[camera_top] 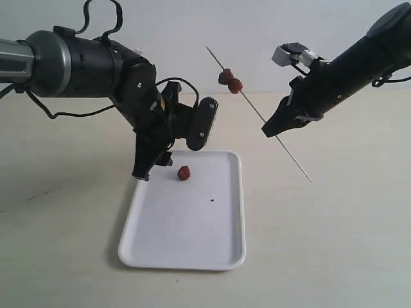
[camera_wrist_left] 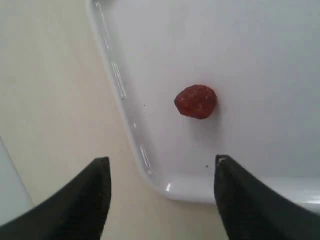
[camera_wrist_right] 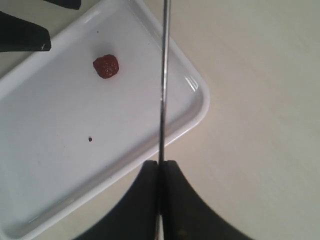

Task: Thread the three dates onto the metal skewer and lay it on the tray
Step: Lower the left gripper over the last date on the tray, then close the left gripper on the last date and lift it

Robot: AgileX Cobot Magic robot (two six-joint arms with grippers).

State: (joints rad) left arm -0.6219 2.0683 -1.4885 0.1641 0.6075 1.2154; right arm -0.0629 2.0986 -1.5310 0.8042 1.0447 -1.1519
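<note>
Worktop [camera_top: 334, 244] of matt pale beige spreads under everything and meets a plain whitish wall [camera_top: 192, 25] behind the tray [camera_top: 192, 253]. The tray is white and rectangular, with rounded corners and a low raised rim that catches the light. It lies flat on the worktop, and a soft grey shadow falls on the worktop beside its left-arm side. A tiny black speck [camera_top: 212, 200] sits on the tray's floor near the middle.

1 loose date [camera_top: 184, 172], wrinkled and reddish-brown, rests on the tray's floor close to the far edge, about midway across, touching nothing else. The left tool [camera_wrist_left: 161, 160] hangs over the far corner on the left-arm side with its jaws spread wide and nothing between them. 1 finger is over the worktop outside the rim, the other over the tray, and the date lies apart from both.

The right tool [camera_wrist_right: 160, 163] hovers off the tray's far right-arm corner, jaws pinched tight on the metal skewer [camera_top: 257, 106]. The skewer slants, its upper end high beyond the tray's far edge, its lower tip off the tray's right-arm side. 2 threaded dates [camera_top: 230, 80], touching each other, sit on its upper stretch, well above the tray. A black cable [camera_top: 96, 9] loops over the left arm.
</note>
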